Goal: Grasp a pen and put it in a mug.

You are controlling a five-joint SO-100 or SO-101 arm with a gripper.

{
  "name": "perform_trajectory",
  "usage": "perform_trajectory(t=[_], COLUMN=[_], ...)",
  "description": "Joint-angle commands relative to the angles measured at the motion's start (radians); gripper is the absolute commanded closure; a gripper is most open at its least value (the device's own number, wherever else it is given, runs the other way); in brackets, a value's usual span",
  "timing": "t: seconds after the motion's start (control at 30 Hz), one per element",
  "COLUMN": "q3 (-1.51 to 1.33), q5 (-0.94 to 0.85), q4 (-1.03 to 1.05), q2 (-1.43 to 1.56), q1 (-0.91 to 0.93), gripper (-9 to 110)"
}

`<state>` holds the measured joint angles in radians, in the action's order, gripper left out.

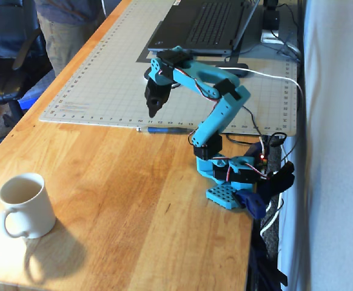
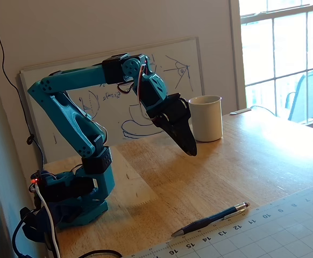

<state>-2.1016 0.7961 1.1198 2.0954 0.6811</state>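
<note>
Pen (image 2: pixel 210 220) flat on wood at cutting mat (image 1: pixel 104 79) edge, well apart from mug (image 1: pixel 23 205). Light, stiff, likely slick: best pinched mid-barrel. Gripper (image 2: pixel 191 150) above, fingers seemingly pressed together, empty.

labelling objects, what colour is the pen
Blue with a silvery tip; the pen shows best in a fixed view.

Light: bright daylight from the window (image 2: pixel 283 59)
Shadows: mug (image 1: pixel 25 206) casts a soft one toward the camera
Glare: window panes overexposed
Sharpness: both fixed views slightly soft
</note>
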Motion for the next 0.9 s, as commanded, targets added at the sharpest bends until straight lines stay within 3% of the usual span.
perform_trajectory(t=[0.0,0.37,0.87], q3=[0.137,0.265,0.324], q5=[0.009,0.02,0.025], q4=[-0.008,-0.008,-0.008], q2=[-0.064,-0.367,-0.588], q1=[0.049,0.075,0.091], gripper=[96,74,73])
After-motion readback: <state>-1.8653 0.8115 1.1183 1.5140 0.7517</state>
